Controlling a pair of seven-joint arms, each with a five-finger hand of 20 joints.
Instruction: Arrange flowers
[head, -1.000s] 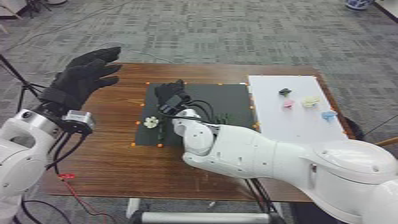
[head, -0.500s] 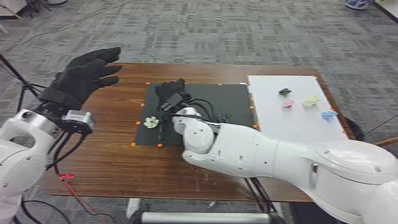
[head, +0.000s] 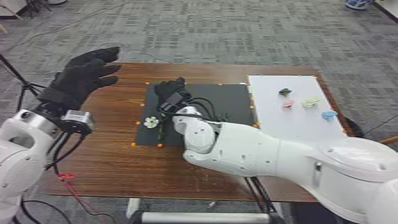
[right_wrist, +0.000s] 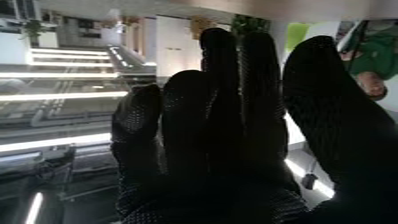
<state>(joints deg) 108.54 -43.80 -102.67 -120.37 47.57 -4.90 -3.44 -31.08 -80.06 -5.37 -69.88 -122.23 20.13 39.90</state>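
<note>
looks barely begun to me: the white flower (head: 151, 121) and a bit of greenery (head: 224, 117) lie on the dark mat (head: 233, 94), while the pink flower (head: 288, 104), yellow flower (head: 310, 103), blue flower (head: 329, 115) and dark flower (head: 284, 92) on the white board (head: 298, 82) probably need placing. over the mat, the right hand (head: 171, 90) is partly open, fingers curled, holding nothing; the left hand (head: 82, 80) is loosely spread and empty by the counter (head: 204, 170).

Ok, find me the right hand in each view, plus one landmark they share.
Head view: the right hand is left of centre, over the far left part of the dark mat.
Right wrist view: the same hand stands close up across the middle.
Shared landmark: its black glove.
</note>
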